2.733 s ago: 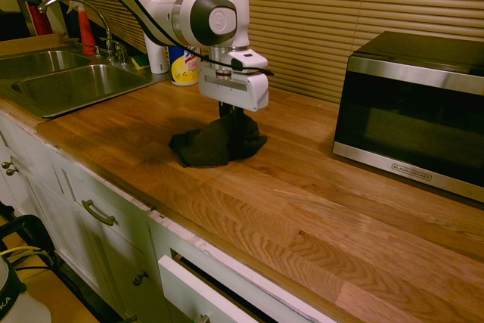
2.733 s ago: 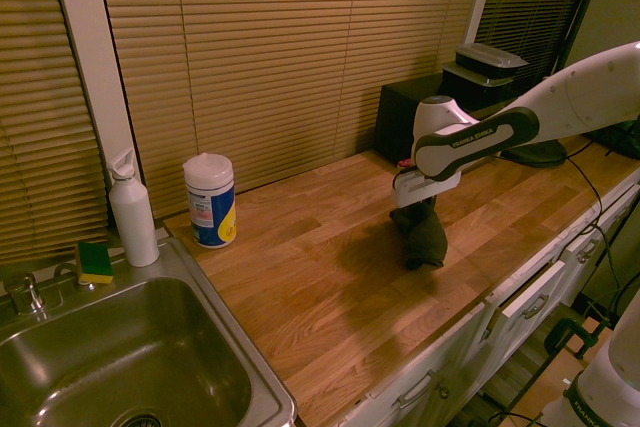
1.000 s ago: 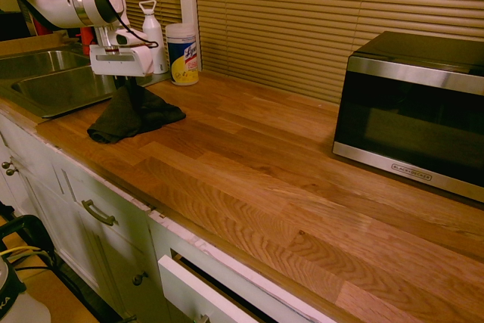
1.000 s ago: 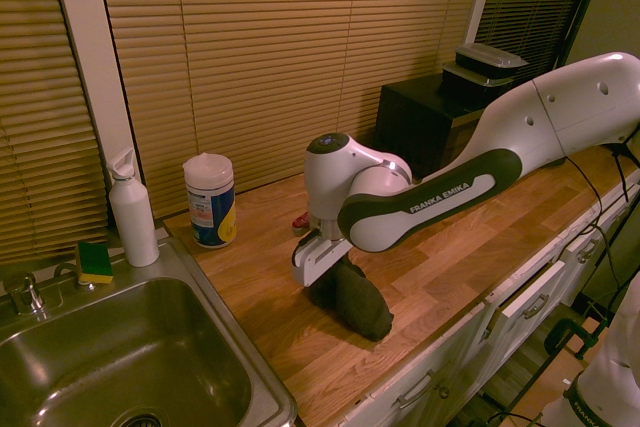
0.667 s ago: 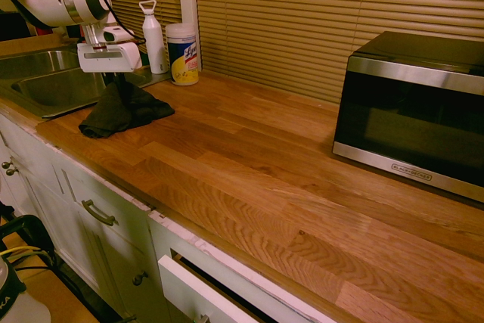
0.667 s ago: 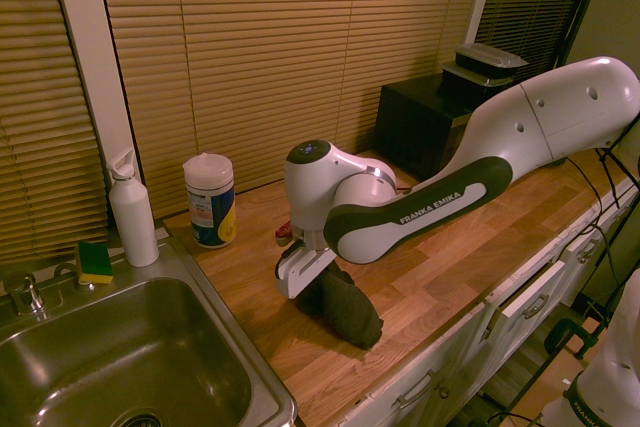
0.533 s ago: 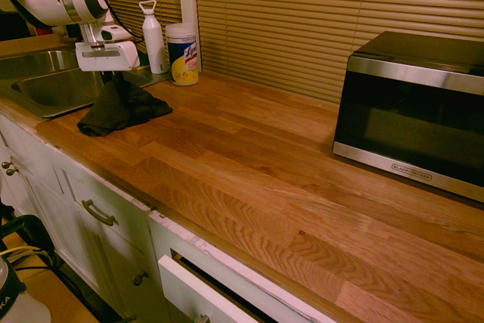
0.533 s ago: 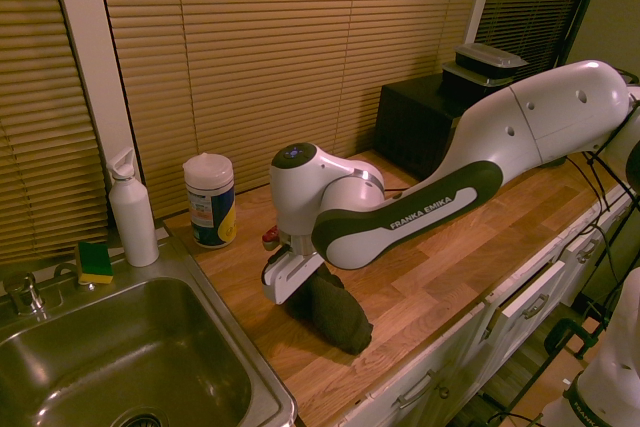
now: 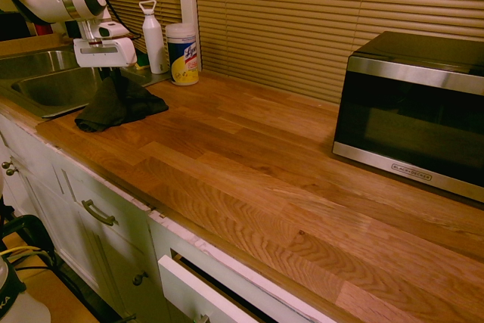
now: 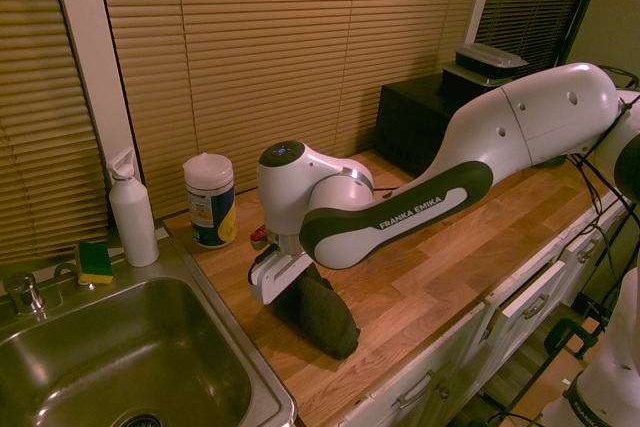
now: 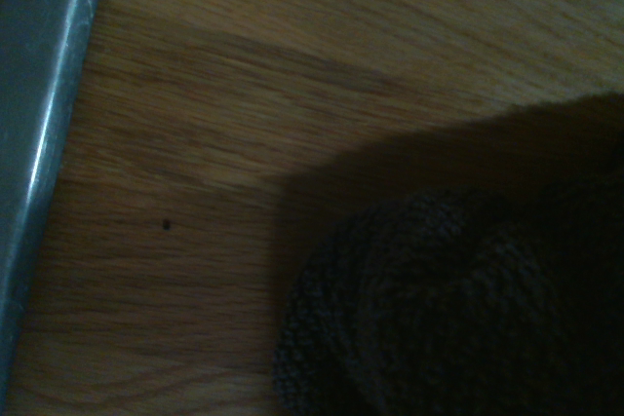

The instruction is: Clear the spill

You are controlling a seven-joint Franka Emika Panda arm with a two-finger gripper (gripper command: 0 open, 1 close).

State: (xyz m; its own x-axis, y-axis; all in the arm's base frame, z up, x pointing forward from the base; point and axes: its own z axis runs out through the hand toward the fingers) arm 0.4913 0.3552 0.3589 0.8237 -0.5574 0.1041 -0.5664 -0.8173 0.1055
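My gripper (image 9: 107, 75) hangs over the left end of the wooden counter (image 9: 265, 156), right beside the sink (image 9: 45, 88). It is shut on the top of a dark grey-black cloth (image 9: 117, 105) whose lower part drags on the wood. From the other side the cloth (image 10: 320, 312) lies under the gripper (image 10: 288, 292), close to the sink's rim. In the wrist view the cloth (image 11: 468, 309) fills the lower right and the sink's metal rim (image 11: 39, 124) runs along one edge. The spill is hidden or out of view; only one tiny dark speck (image 11: 166, 225) marks the wood.
A wipes canister (image 9: 182, 53) and a white bottle (image 9: 154, 35) stand at the back near the sink. A green-and-yellow sponge (image 10: 95, 261) lies on the sink's ledge. A black microwave (image 9: 416, 111) stands at the counter's right end. A drawer (image 9: 197, 289) below the counter is ajar.
The arm has dragged the cloth leftwards along the counter, from the middle to the sink's edge. In the last half second it crept a little further toward the sink.
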